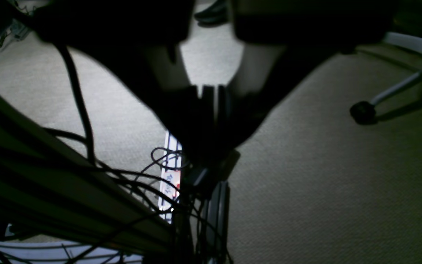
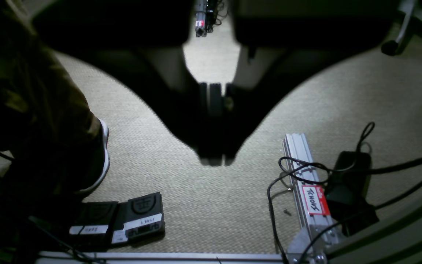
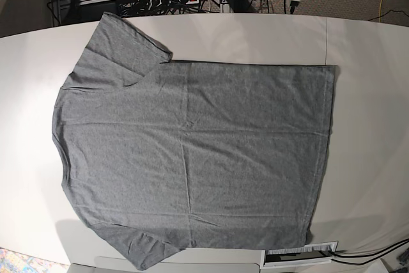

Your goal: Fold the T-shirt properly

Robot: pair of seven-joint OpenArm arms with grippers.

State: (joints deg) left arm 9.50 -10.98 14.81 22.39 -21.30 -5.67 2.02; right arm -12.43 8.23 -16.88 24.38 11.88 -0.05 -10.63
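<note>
A carpeted floor [image 2: 203,205] strewn with cables lies beneath both wrist cameras, while the base view looks down on a white surface [image 3: 367,94]. The left end effector [image 1: 209,99] hangs over the carpet with its fingers pressed together and nothing between them; around it are tangled cables [image 1: 130,176] and a chair caster [image 1: 362,112]. The right end effector [image 2: 213,99] is likewise closed narrow and empty, above the carpet near two foot pedals [image 2: 123,220], an aluminium rail [image 2: 306,190] and someone's shoe [image 2: 99,161]. Both end effectors appear at the top edge of the base view, so both seem parked off the surface. The T-shirt [image 3: 192,151] lies spread flat on the surface, its long axis running across the base view: neck and sleeves toward that view's left, hem toward its right. By the rig's layout, the right arm should be nearer the collar end and the left arm nearer the hem, though how far each must travel cannot be told.
</note>
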